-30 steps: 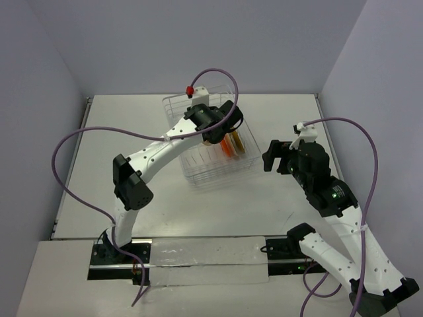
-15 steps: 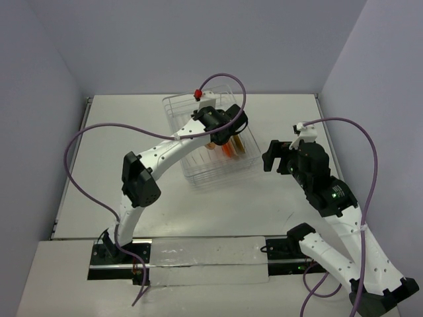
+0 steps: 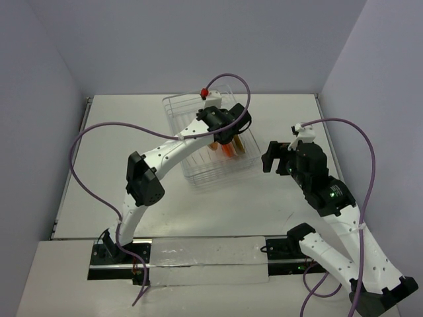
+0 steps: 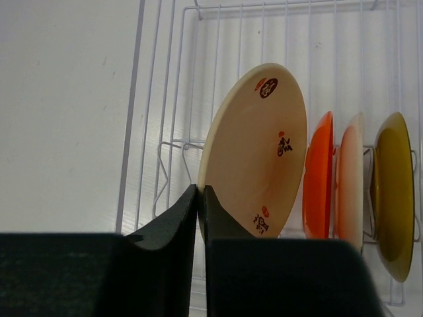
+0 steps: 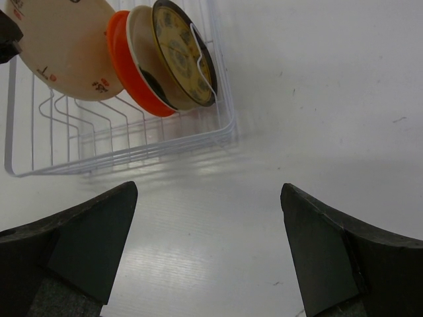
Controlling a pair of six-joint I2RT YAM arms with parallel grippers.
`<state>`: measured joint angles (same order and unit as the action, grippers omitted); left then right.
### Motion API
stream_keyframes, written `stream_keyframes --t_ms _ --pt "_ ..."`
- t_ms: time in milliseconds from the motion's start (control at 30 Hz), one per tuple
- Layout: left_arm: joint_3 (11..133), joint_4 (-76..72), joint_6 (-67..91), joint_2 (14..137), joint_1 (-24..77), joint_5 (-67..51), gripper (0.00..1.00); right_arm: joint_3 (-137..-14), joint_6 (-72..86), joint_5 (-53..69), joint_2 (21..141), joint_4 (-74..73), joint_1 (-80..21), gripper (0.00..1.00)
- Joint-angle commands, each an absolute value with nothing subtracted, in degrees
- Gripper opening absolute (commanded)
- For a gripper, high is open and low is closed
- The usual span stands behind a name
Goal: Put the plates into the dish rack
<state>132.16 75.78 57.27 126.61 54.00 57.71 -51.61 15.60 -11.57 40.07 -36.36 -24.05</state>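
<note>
The wire dish rack (image 3: 210, 173) stands at mid-table. Three plates stand on edge in it: an orange-red one (image 4: 318, 178), a cream one (image 4: 348, 188) and a mustard-yellow one (image 4: 391, 198). A second cream plate (image 4: 254, 152) with small dark markings stands upright just left of them inside the rack. My left gripper (image 4: 200, 193) is shut on its lower rim. In the top view the left gripper (image 3: 223, 135) hangs over the rack. My right gripper (image 5: 208, 198) is open above bare table, to the right of the rack (image 5: 132, 155), holding nothing.
The rack's left rows of prongs (image 4: 175, 148) stand free beside the held plate. White table (image 3: 106, 152) lies on all sides of the rack. Grey walls close in the back and both sides. A purple cable (image 3: 99, 129) loops over the left arm.
The left arm has moved a little to the right over the rack, carrying the cream plate toward the other three. The right arm has not moved.
</note>
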Motion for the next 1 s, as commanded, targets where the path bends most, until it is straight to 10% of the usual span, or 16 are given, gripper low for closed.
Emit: stream_keyframes --t_ms 0,333,700,967 --pt "135.3 69.0 50.7 127.6 56.3 57.0 0.24 -51.1 16.1 -11.9 39.9 -33.7 -23.7 0.96" --pt "135.1 63.8 45.2 127.9 58.6 55.8 0.33 -51.0 16.1 -12.0 40.1 -33.6 -23.8 0.96" --pt "128.9 60.8 46.2 114.2 57.9 53.6 0.73 -51.5 15.8 -13.5 39.2 -33.7 -23.7 0.97" --pt "93.8 51.8 55.3 84.5 44.4 42.8 0.99 -51.1 17.5 -14.5 38.1 -33.9 -22.2 1.00"
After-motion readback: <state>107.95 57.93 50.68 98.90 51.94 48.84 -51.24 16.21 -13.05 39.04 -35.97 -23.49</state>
